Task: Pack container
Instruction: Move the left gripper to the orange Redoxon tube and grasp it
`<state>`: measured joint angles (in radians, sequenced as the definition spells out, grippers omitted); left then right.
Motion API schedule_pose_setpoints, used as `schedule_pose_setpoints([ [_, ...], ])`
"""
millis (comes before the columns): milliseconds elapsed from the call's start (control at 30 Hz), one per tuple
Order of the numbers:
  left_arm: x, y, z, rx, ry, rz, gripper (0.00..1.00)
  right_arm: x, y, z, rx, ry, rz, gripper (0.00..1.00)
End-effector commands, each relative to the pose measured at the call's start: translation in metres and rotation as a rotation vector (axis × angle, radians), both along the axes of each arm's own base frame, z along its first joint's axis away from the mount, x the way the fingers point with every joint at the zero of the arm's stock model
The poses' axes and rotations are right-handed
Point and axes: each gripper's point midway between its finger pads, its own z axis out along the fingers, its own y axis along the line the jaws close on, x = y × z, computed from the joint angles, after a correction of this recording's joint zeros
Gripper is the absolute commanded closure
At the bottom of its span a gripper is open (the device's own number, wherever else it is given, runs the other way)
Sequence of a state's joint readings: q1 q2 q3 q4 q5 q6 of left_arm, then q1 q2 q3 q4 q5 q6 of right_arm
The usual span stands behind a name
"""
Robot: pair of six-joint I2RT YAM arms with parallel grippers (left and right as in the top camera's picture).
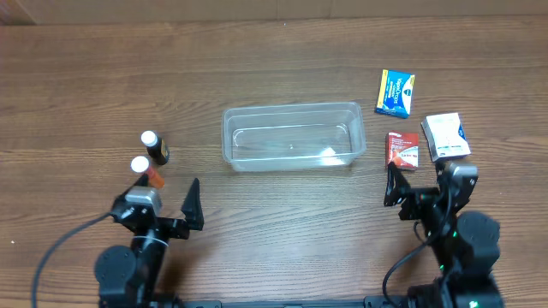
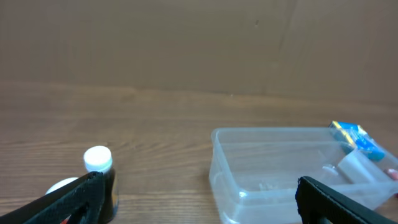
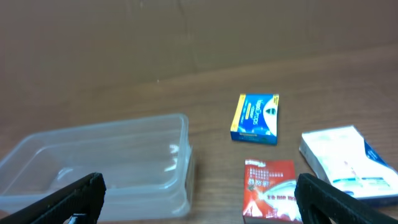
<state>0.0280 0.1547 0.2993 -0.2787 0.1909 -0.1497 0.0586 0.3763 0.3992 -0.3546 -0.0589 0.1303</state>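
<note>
The clear plastic container [image 1: 291, 137] sits empty at the table's middle; it also shows in the left wrist view [image 2: 292, 165] and the right wrist view [image 3: 99, 165]. Two white-capped bottles [image 1: 154, 147] [image 1: 145, 169] stand left of it; the dark one shows in the left wrist view [image 2: 99, 171]. A blue box [image 1: 395, 92], a red box [image 1: 401, 149] and a white box [image 1: 445, 135] lie to its right, and all show in the right wrist view: blue [image 3: 255, 118], red [image 3: 268, 190], white [image 3: 348, 162]. My left gripper [image 1: 167, 205] is open and empty near the bottles. My right gripper [image 1: 419, 184] is open and empty just before the red box.
The table is brown wood [image 1: 274, 51]. A cardboard-coloured wall stands behind it in both wrist views [image 2: 186, 43].
</note>
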Motion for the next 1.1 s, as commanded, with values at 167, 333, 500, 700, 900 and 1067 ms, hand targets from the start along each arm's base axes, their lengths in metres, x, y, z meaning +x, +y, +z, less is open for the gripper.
schedule_pose_setpoints([
  [167, 0.019, 0.014, 0.056, -0.011, 0.305, 0.080, 0.00, 0.037, -0.001, 0.061, -0.010, 0.213, -0.020, 0.00],
  [333, 0.030, 0.013, 0.066, -0.014, 0.531, 0.070, 0.00, 0.046, -0.002, 0.059, -0.038, 0.403, -0.016, 0.00],
  [500, 0.032, 0.013, 0.068, -0.014, 0.685, 0.070, 0.00, 0.048, -0.001, 0.057, -0.043, 0.507, -0.016, 0.00],
  [700, 0.034, 0.019, 0.074, 0.004, 0.713, 0.103, 0.00, 0.049, -0.008, 0.055, -0.064, 0.513, -0.051, 0.00],
  [900, 0.032, 0.040, 0.068, -0.031, 0.785, 0.239, 0.00, 0.049, -0.008, 0.055, -0.064, 0.510, -0.052, 0.00],
  [1067, 0.032, 0.064, 0.046, -0.035, 0.902, 0.344, 0.00, 0.050, -0.008, 0.054, -0.065, 0.513, -0.051, 0.00],
])
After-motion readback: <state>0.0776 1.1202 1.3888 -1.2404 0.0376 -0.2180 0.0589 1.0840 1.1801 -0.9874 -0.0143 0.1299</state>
